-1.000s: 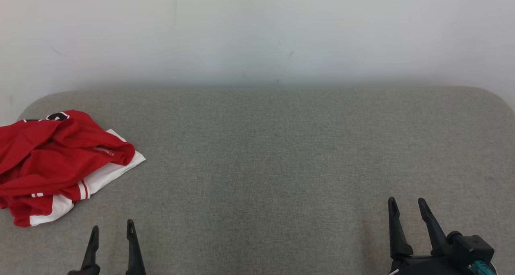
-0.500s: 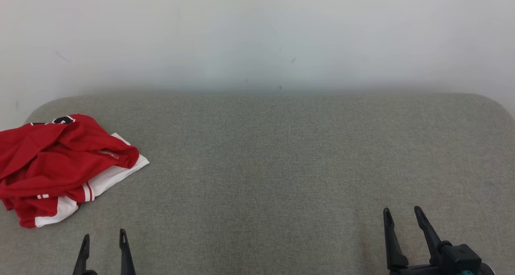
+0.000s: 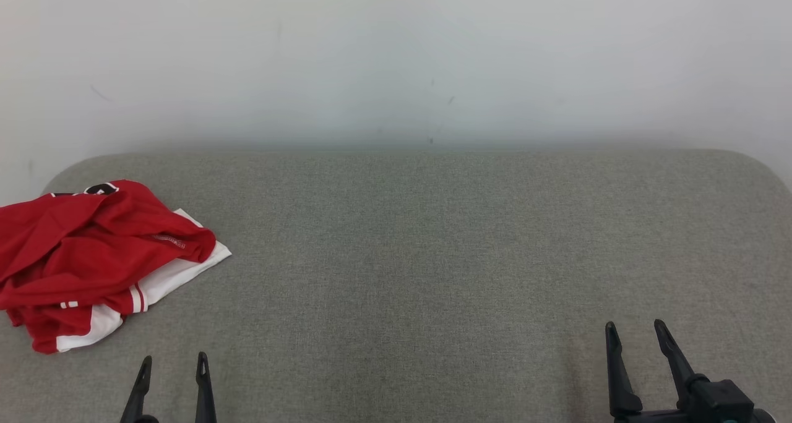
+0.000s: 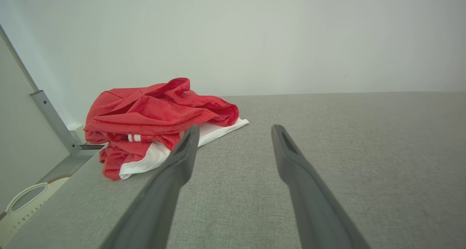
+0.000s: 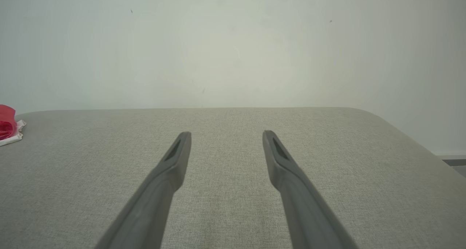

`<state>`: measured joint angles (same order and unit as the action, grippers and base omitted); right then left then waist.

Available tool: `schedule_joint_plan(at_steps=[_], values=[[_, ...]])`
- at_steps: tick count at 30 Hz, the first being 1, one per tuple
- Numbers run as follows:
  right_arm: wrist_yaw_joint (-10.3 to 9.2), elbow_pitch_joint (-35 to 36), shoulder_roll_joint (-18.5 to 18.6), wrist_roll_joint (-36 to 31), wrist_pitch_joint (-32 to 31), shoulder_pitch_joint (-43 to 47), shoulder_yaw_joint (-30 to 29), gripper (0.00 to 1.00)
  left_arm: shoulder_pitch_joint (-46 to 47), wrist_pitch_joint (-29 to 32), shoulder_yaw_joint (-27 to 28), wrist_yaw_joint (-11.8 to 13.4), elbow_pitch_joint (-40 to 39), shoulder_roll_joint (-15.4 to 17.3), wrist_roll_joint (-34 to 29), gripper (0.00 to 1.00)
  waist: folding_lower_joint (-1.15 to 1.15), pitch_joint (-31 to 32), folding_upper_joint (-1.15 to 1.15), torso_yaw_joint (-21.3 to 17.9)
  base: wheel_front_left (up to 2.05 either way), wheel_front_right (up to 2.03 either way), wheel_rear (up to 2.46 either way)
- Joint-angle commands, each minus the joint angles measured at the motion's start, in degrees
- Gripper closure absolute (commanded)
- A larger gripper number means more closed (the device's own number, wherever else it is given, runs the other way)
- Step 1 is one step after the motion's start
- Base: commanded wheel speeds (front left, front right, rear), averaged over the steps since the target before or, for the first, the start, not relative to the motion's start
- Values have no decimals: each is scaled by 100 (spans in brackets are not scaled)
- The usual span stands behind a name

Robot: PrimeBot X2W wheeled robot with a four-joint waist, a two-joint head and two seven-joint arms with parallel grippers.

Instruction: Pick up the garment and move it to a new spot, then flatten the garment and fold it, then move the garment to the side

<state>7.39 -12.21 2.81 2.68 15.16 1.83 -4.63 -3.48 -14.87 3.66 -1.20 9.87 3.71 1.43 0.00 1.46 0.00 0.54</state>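
Observation:
A crumpled red and white garment (image 3: 93, 259) lies bunched at the far left of the grey fabric surface (image 3: 433, 256), close to its left edge. The left wrist view has the garment (image 4: 156, 114) ahead and to the left of the fingers. My left gripper (image 3: 173, 364) stands open at the lower left, below the garment and apart from it, with nothing between its fingers. At the lower right my right gripper (image 3: 636, 334) is open and empty over bare fabric. A sliver of the garment (image 5: 8, 129) sits at the left edge of the right wrist view.
A pale wall (image 3: 396, 58) rises behind the surface. Beyond the left edge stand a grey metal post (image 4: 54, 119) and a cream plastic handle (image 4: 25, 201) lower down. The surface has rounded far corners.
The whole head view has shifted downward a little, so the camera moved. Both grippers stay open and low in the view; the garment lies as before.

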Motion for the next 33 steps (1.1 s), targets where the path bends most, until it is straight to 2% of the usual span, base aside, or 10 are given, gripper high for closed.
schedule_joint_plan(at_steps=[1,11,33], values=[[19,22,15,26,17,66,-31,0,-24,-31,-20,-83,-58,33,-22,0,0,0,0,-10,0,0,0],[19,69,14,-5,17,160,-91,0,-13,-31,95,-320,-71,34,40,0,0,3,0,-43,0,0,0],[19,131,14,290,17,182,-75,0,-18,-32,204,-427,-86,-58,47,0,0,-38,0,-61,0,0,0]])
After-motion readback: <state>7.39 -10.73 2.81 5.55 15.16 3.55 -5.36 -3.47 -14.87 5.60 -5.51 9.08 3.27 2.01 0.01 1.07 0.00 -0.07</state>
